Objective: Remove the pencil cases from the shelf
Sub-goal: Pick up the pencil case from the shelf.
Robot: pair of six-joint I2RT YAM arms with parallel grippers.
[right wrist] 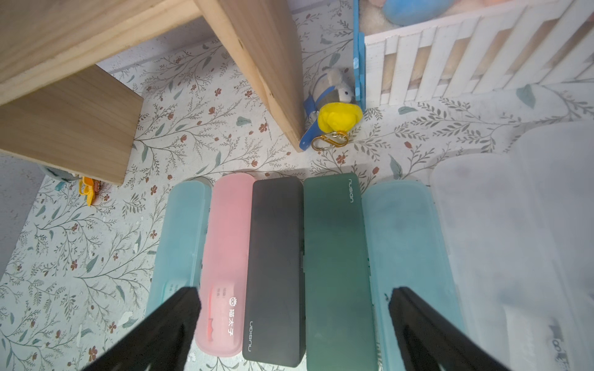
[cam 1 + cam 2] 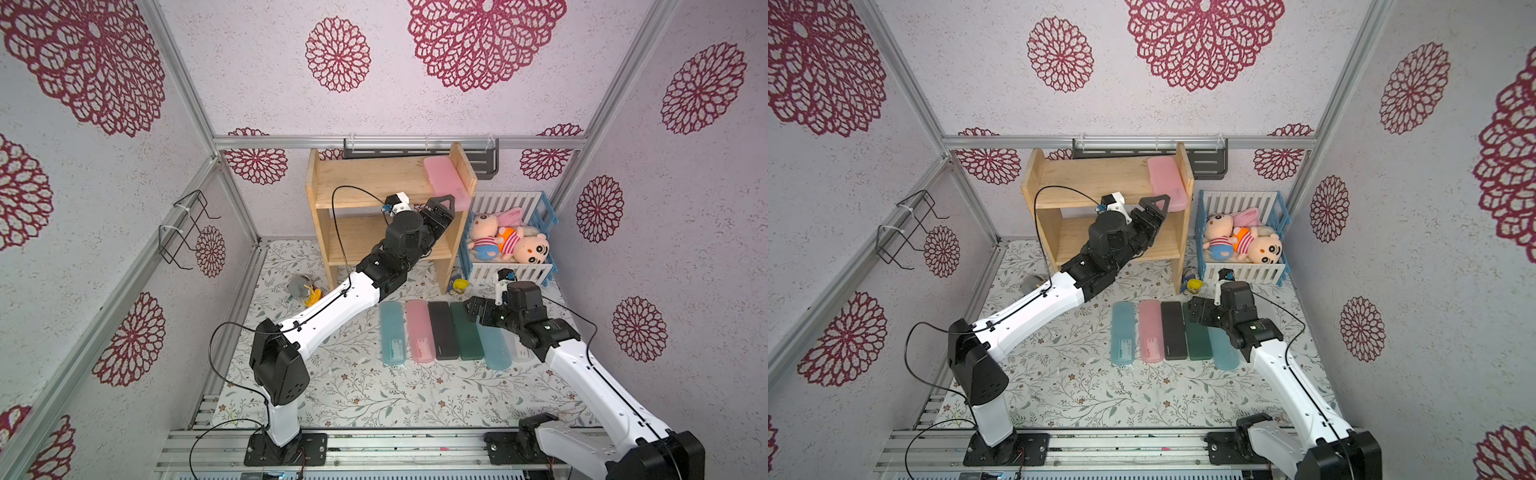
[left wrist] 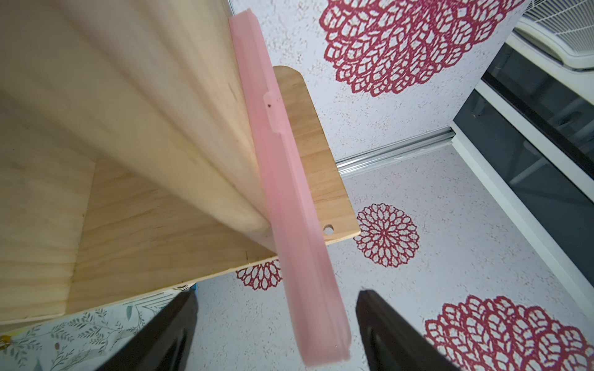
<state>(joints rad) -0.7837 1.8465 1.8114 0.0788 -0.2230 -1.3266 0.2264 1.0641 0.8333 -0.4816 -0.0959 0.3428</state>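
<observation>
Reading off my right wrist view now: I've got "nusign" in pale letters on the black pencil case [image 1: 273, 269], "nusign" again on the dark green pencil case [image 1: 336, 266] beside it, and "猫太子" on the pink pencil case [image 1: 225, 257]. The label on the teal pencil case [image 1: 180, 241] is too blurred for me to read.

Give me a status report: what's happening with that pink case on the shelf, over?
Left gripper: jaws open astride pink pencil case overhanging shelf top. Right gripper: jaws open above dark green case. Way out looks clear.
</observation>
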